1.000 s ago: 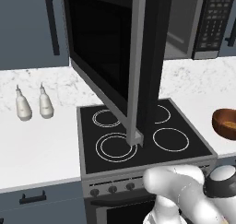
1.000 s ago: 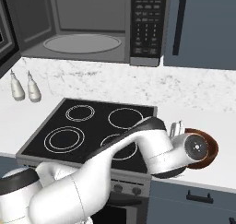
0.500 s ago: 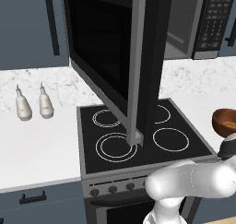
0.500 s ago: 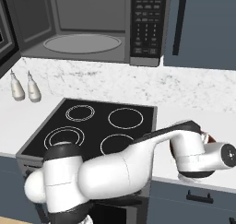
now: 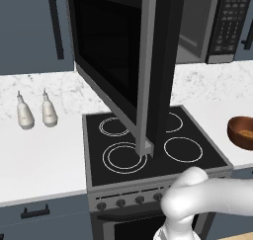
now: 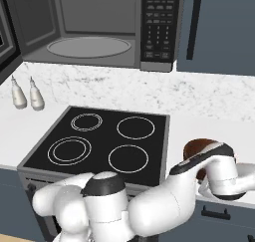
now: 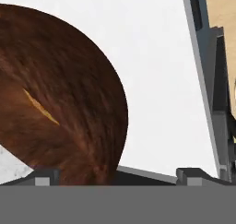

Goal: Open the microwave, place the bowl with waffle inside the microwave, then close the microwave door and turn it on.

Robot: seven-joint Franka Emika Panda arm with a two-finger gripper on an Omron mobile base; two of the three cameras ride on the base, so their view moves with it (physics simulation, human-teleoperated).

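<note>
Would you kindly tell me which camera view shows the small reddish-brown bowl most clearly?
The left base view: the small glossy reddish-brown wooden-looking bowl sits unobstructed on the white counter, its inside visible. In the right base view the arm hides most of it. The hand view shows only a close-up of its brown surface.

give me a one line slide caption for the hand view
Open jaws close above the reddish-brown bowl on the white counter.

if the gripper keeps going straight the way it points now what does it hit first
Most likely the bowl: in the hand view its brown wall sits just past the open gripper, nearer the left finger. Toward the right finger, the white counter lies ahead instead. Depth is unclear.
</note>
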